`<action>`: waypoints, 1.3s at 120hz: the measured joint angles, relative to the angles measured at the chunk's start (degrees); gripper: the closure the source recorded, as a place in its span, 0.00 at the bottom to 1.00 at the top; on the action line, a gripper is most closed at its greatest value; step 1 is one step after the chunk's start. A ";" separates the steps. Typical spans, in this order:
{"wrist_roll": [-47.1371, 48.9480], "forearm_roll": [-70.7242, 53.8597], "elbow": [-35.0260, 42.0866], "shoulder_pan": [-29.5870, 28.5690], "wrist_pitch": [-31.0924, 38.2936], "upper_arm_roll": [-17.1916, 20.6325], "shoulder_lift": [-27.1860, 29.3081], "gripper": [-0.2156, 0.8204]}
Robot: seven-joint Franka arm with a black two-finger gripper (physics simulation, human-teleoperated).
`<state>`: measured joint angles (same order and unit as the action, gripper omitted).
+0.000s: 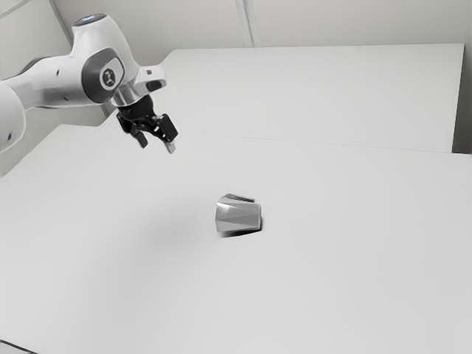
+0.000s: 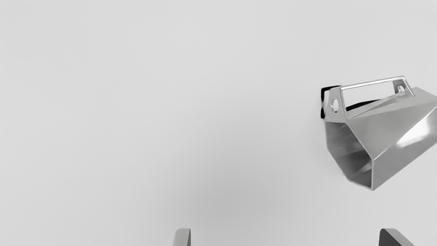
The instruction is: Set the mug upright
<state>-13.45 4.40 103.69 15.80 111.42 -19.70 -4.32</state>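
1. We locate the mug (image 1: 239, 215) lying on its side on the table (image 1: 332, 287), well apart from the gripper.
2. In the wrist view, we see into its mouth (image 2: 353, 155); the handle (image 2: 372, 83) runs along its flank.
3. We hold the gripper (image 1: 156, 144) above the table, toward the exterior view's left from the mug, fingers (image 2: 182, 238) spread wide, nothing between them.
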 joint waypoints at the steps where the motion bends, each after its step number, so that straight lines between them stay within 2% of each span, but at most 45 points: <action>1: 0.00 0.07 0.19 0.01 0.06 -0.01 0.09 0.21; 16: -0.16 2.14 3.69 0.30 1.41 -0.07 1.37 0.21; 37: -2.53 16.50 7.46 -1.65 -0.24 -0.07 -1.27 0.21; 58: -5.71 27.77 11.95 -0.38 -1.57 -1.24 -2.58 0.21; 102: -12.50 48.32 11.83 1.89 -1.86 -2.90 -9.94 0.21; 156: -17.82 57.77 11.46 1.88 -0.99 -2.97 -13.75 0.21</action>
<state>-31.27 62.17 115.16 17.67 110.44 -22.67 -18.07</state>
